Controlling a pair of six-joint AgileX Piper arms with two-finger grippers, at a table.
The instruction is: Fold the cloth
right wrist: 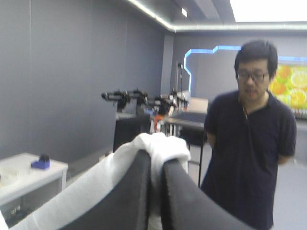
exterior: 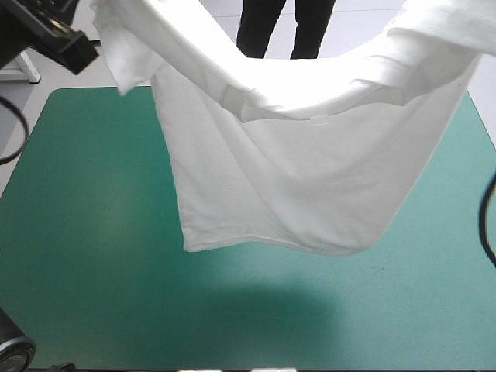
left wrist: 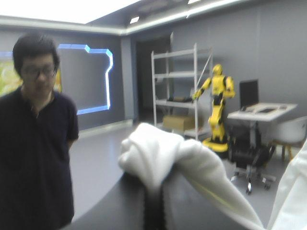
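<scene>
Two grippers: both are raised high above the table, each pinching one upper corner of the T-shirt (exterior: 294,178), so the cloth hangs strung between them.
Left gripper (left wrist: 154,194): its black fingers (left wrist: 120,206) are drawn together into a narrow arch. A white wad of the cloth bulges over their tips and trails away to one side.
Right gripper (right wrist: 156,167): its black fingers (right wrist: 132,196) nearly meet, and white cloth fills the thin slit between them. A knot of cloth sits over the tips.
Where the shirt is: in the air over the middle of the teal-green cover (exterior: 85,232), reaching from about 10 o'clock round to 2 o'clock in the high view.
Long axis: the top edge runs side to side across the table, 9 to 3 o'clock, sagging in the middle and rising toward either grip.
Which way it points: the body drops from that edge with the hem (exterior: 263,246) lowest, facing 6 o'clock, toward the near edge of the table.
Sleeve (exterior: 124,54): it dangles loose at the 10 o'clock end, just under the left grip.
Hang: the panel narrows downward, with creases slanting from the 2 o'clock corner to the hem.
Shadow (exterior: 256,306): a dark patch lies on the cover at 6 o'clock, apart from the hem.
Contact with the table: the hem clears the cover.
</scene>
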